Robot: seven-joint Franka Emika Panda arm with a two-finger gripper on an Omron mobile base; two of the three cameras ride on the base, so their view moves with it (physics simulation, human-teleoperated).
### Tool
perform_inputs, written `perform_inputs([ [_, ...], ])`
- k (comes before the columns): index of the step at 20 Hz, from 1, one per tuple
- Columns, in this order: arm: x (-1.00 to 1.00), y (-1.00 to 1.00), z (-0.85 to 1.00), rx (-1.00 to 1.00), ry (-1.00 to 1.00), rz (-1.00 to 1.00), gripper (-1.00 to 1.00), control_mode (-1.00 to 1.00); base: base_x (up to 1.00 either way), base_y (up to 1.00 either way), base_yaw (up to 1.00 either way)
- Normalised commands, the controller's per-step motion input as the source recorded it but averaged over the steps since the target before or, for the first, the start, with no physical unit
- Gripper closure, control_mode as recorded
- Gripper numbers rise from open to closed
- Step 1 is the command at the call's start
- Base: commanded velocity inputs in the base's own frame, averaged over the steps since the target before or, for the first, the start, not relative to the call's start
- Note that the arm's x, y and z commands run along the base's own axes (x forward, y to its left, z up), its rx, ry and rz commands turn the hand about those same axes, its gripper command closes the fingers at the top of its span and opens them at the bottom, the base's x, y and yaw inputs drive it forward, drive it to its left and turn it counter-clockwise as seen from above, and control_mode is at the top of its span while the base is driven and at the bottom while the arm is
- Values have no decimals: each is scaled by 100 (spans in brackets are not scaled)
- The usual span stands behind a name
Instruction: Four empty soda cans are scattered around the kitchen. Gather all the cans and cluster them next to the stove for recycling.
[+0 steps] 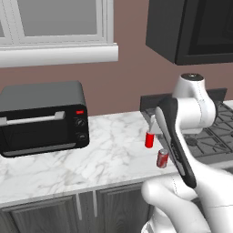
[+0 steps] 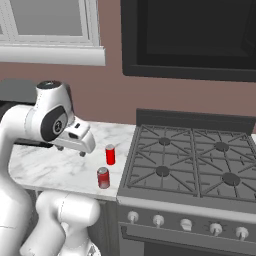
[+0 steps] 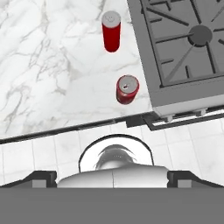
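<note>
Two soda cans stand upright on the marble counter just left of the stove [image 2: 190,160]. The bright red can [image 2: 110,154] [image 1: 149,139] [image 3: 111,31] is farther back. A darker patterned red can [image 2: 103,177] [image 1: 162,158] [image 3: 127,89] sits nearer the counter's front edge. My gripper [image 2: 71,150] hangs above the counter to the left of both cans, pointing down. It is open, with nothing between its fingers. In the hand view the gripper [image 3: 113,176] has its dark tips spread far apart at the bottom, and both cans lie ahead beside the stove [image 3: 183,48].
A black toaster oven [image 1: 43,116] stands at the left of the counter [image 1: 104,154]. A black microwave [image 2: 190,40] hangs over the stove. Bare marble lies between the toaster oven and the cans. White floor tiles [image 3: 26,153] lie below the counter's front edge.
</note>
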Motion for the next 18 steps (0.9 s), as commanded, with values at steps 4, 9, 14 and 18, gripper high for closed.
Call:
perform_inputs([
  [4,-6,9,0,0,-9,4,-100,-100,0,0,0],
  [9,-9,3,0,0,-6,3,-100,-100,0,0,0],
  [14,-19,0,0,0,-4,4,-100,-100,0,0,0],
  [18,-5,0,0,0,0,1,-100,100,-30,0,1],
])
